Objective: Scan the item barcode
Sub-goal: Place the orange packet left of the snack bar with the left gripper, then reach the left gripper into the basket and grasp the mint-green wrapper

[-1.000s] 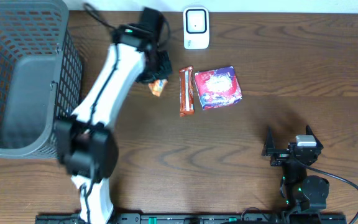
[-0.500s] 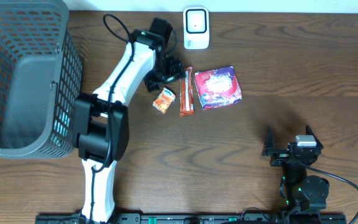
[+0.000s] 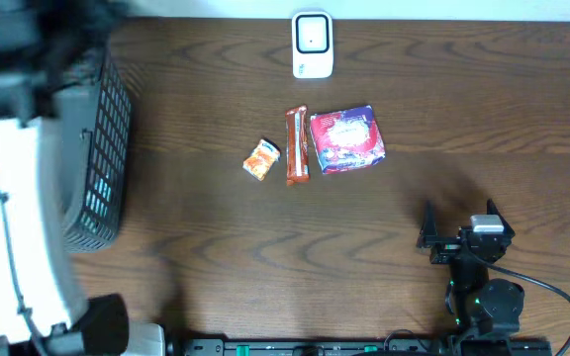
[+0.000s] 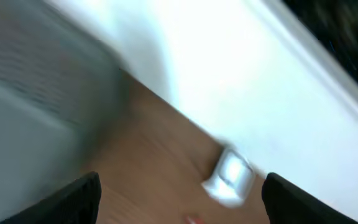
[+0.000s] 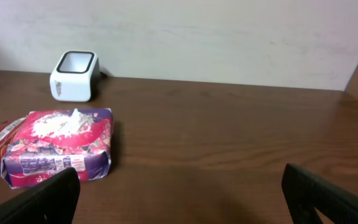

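Note:
A small orange packet point(image 3: 261, 158) lies on the table just left of an orange-red bar point(image 3: 296, 146). A purple and red pack point(image 3: 346, 138) sits right of the bar. The white scanner point(image 3: 312, 44) stands at the back edge. My left arm point(image 3: 18, 218) is a blur at the far left, over the basket. In the left wrist view my left gripper point(image 4: 179, 202) is open and holds nothing, with the scanner point(image 4: 229, 180) blurred ahead of it. My right gripper point(image 3: 460, 229) rests open at the front right, facing the pack point(image 5: 59, 148) and scanner point(image 5: 74, 75).
A grey mesh basket point(image 3: 107, 129) stands at the left edge, partly under the left arm. A white wall runs behind the table. Bare brown tabletop lies between the items and the right gripper.
My left gripper opened and left the orange packet beside the bar. The left arm then swung fast to the far left, over the basket. The right arm has not moved.

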